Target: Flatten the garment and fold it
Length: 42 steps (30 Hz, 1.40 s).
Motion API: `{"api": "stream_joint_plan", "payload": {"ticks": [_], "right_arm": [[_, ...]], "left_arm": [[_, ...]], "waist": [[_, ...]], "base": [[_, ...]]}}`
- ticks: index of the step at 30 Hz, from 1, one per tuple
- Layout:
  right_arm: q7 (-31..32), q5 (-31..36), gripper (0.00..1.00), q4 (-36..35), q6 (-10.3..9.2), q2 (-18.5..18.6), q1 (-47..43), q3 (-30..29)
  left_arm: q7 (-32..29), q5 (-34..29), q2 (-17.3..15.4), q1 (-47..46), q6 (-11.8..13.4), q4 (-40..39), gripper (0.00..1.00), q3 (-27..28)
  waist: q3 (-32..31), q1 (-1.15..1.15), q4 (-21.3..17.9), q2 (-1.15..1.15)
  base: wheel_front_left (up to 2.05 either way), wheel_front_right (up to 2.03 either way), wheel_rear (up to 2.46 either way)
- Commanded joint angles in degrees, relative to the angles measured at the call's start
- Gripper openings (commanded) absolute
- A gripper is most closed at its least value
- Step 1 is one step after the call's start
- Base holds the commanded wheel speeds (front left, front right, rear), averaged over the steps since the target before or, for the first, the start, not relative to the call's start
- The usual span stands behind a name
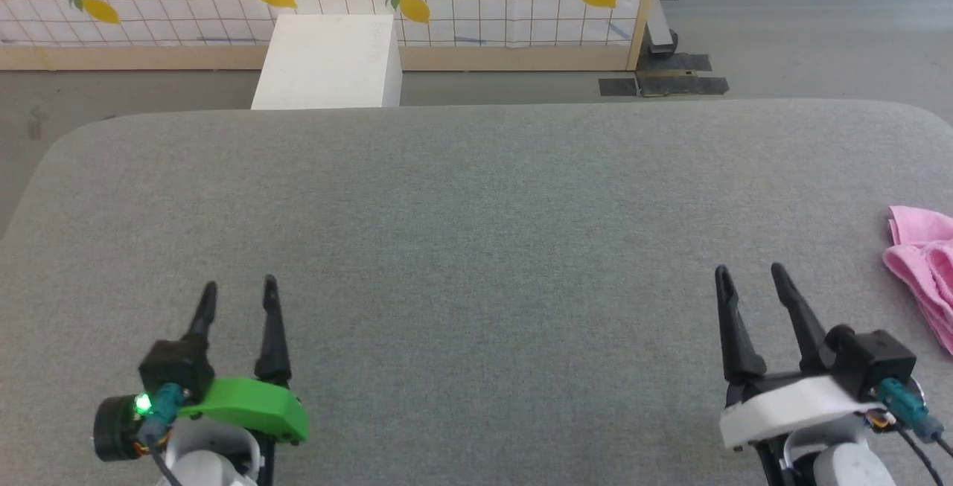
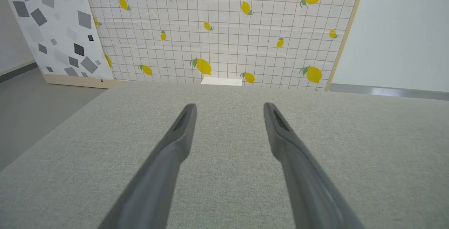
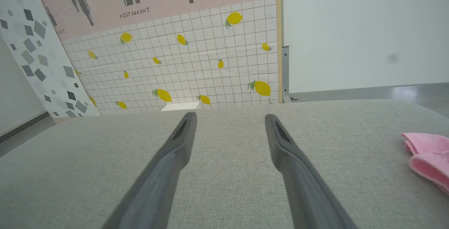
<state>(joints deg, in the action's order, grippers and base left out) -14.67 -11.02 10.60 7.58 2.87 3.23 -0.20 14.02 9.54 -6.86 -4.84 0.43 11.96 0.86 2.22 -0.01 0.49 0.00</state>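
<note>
Head view: pink shorts (image 1: 925, 270) lie bunched, untouched, far right on gray table (image 1: 476, 218); my left gripper (image 1: 238, 291) & right gripper (image 1: 748, 275) gape wide, empty, so flatten + fold all to do.

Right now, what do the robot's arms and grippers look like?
The left gripper has two long, dark fingers on a green mount, with a glowing green light. The right gripper has the same fingers on a white mount. Each carries a teal connector with a dark cable.
</note>
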Motion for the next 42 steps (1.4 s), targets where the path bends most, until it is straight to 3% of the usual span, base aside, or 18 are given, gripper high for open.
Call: {"api": "stream_joint_plan", "payload": {"ticks": [1,11,12,42], "right_arm": [[-0.25,0.02,1.0,0.19,-0.09,0.01,-1.94,0.27],[0.18,-0.79,1.0,0.43,-0.09,0.01,-2.73,0.58],[0.05,-0.52,0.0,0.31,0.0,0.0,-2.12,0.44],[3.33,2.06,0.0,-2.14,-0.02,-0.01,-2.37,0.34]], "left_arm": [[-0.13,-0.05,0.69,0.61,-0.31,1.11,1.0,-1.15],[0.27,1.07,0.3,0.98,-0.58,2.38,1.0,-1.19],[-0.12,0.45,0.7,0.73,-0.4,2.31,0.0,-1.3],[-3.29,-1.79,1.5,1.64,-0.4,-0.89,0.0,-1.28]], "waist": [[-0.46,0.01,0.21,0.0],[-0.74,0.01,-0.38,0.0],[-0.77,0.01,-0.37,0.0],[-1.1,0.01,-0.41,0.0]], "base": [[0.0,0.0,0.0],[0.0,0.0,0.0],[0.0,0.0,0.0],[0.0,0.0,0.0]]}}
